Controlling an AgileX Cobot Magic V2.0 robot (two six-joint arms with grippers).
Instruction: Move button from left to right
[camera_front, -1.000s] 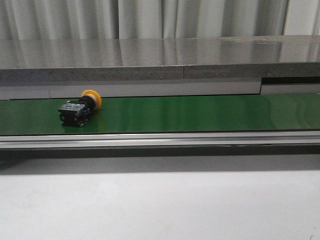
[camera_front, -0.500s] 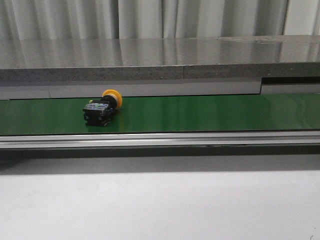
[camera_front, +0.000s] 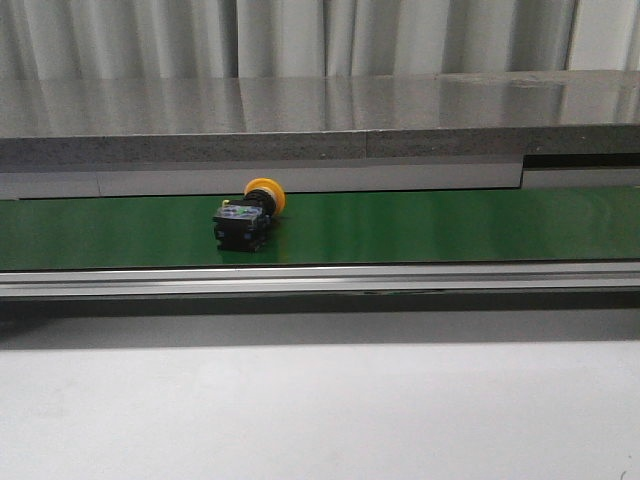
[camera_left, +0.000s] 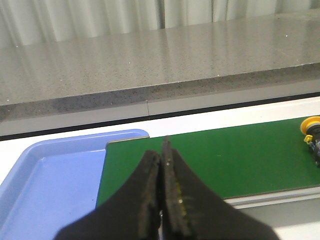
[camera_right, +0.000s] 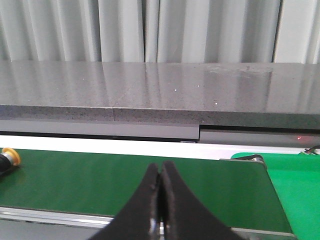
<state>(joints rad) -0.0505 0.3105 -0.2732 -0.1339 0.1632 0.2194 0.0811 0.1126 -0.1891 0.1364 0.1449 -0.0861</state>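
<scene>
Right now the button lies on its side on the green belt, left of the middle, its yellow cap turned toward the grey ledge behind. The left gripper has its fingers pressed together on nothing, near the blue tray, well apart from the button. The right gripper is likewise closed and empty, the button far off to its side.
</scene>
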